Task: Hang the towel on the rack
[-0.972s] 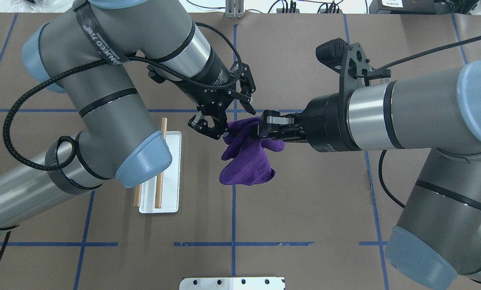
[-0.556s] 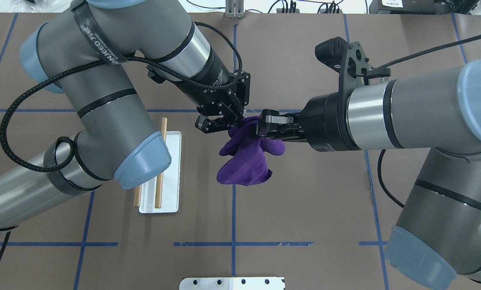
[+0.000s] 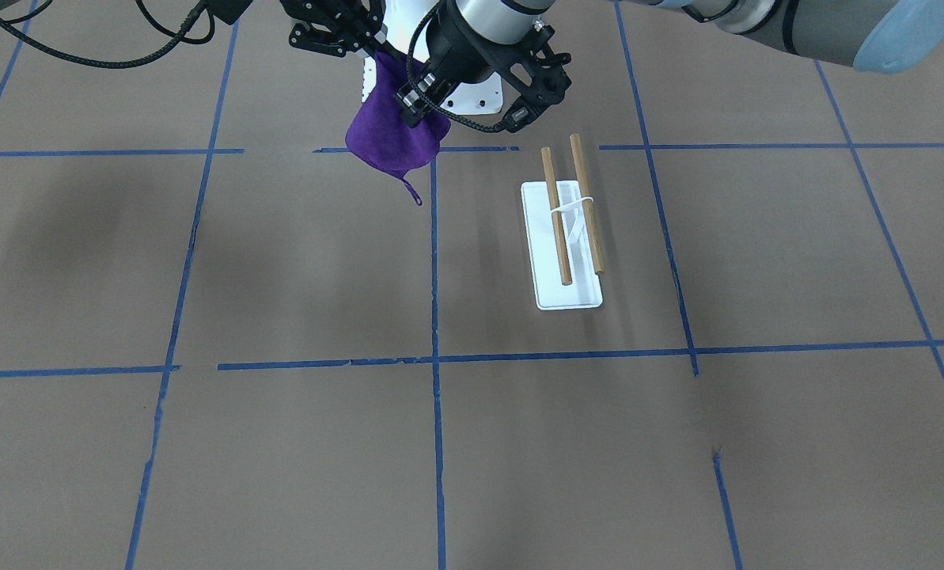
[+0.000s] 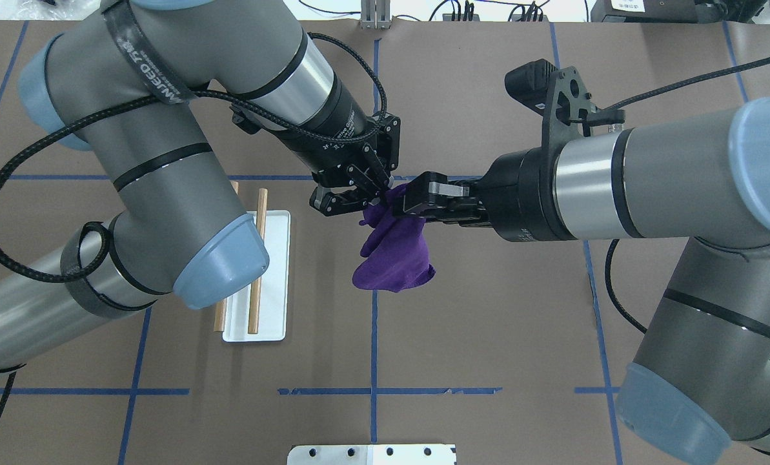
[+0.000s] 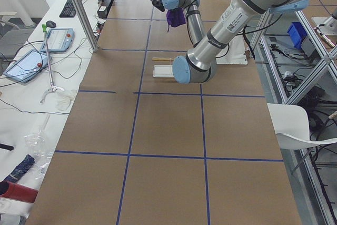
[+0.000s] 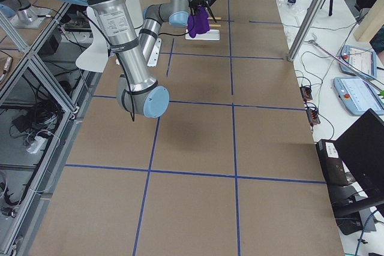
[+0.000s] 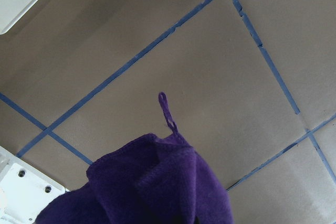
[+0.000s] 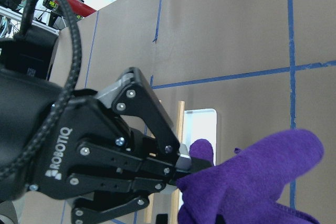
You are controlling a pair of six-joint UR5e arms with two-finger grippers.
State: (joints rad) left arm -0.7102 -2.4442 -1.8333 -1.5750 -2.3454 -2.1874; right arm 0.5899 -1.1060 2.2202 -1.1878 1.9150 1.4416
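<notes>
Towel (image 4: 394,258) purple fuzzy cloth; rack (image 3: 568,237) wooden rods, glossy white base; table (image 3: 297,277) matt brown paper.

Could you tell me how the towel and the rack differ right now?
The towel is purple and bunched; the rack is a white base with two wooden rods. The towel hangs pinched by the left gripper as the right gripper opens; the rack sits on the table, untouched.

Blue tape lines (image 4: 373,342) cross the brown paper table cover (image 4: 488,323). A white metal plate with holes (image 4: 372,454) sits at the overhead view's bottom centre.
</notes>
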